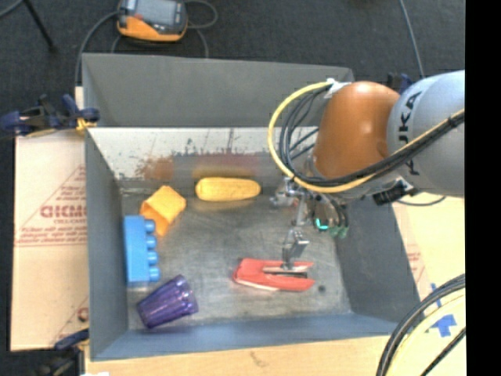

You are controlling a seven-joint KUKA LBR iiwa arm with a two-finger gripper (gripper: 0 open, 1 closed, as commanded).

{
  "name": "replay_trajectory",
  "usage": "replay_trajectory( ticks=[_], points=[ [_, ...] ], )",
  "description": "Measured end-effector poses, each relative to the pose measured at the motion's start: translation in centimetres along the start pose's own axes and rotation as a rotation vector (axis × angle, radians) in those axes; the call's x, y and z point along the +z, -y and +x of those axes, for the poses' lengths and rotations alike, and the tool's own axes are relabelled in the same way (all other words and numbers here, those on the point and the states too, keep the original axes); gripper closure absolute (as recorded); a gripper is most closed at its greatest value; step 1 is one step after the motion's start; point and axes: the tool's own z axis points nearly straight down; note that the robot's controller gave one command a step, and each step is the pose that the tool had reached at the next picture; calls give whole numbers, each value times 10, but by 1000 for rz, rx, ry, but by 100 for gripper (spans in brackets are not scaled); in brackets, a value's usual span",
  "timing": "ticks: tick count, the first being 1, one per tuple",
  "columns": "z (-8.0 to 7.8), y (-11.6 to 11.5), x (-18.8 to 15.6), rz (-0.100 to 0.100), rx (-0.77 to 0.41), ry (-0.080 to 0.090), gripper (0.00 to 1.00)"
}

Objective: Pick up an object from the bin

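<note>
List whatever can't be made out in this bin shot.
1. Camera view: whether the gripper touches the red flat thing at the floor's front right. Seen from above, its tip just overlaps it.
2. Camera view: the back right corner of the bin, covered by the arm's orange cover and cables.
3. Camera view: what the red flat thing is. The gripper's tip covers part of it.

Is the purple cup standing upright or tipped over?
Tipped over: the purple cup lies on its side by the blue block.
</note>
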Motion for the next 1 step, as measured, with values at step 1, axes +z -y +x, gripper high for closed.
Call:
replay_trajectory(
  ticks=[1],
  points=[
    [-2, 0, -5, 0, 0, 8, 0]
  ],
)
